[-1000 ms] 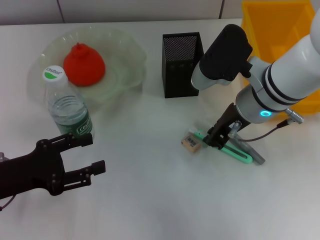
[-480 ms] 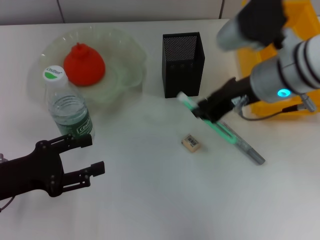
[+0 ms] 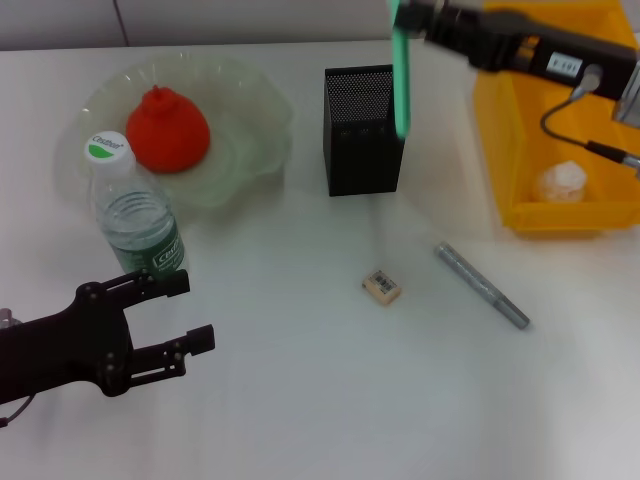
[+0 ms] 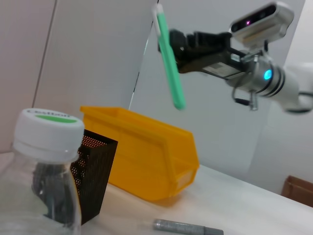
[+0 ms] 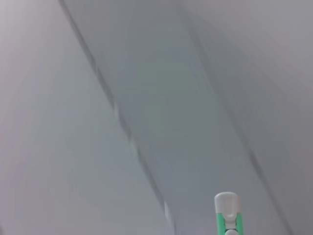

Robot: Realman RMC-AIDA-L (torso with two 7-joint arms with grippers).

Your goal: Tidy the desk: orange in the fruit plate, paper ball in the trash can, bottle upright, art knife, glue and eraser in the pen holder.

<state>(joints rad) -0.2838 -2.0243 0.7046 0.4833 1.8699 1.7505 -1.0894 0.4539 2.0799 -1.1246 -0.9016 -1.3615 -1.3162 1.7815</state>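
Currently right gripper (image 3: 418,17) clamps the green plastic art knife (image 3: 401,75) near its top, hanging upright above the black mesh pen holder (image 3: 364,130). Left gripper (image 3: 160,325) idles with fingers spread beside the upright clear water bottle (image 3: 135,215).

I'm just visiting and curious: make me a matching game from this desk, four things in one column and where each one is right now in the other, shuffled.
Things:
1. orange
2. green art knife
3. paper ball
4. eraser

Places:
A. bare on the desk
B. in the yellow bin
C. on the fruit plate
D. hanging from the right gripper above the pen holder

Pairs: 1-C, 2-D, 3-B, 4-A
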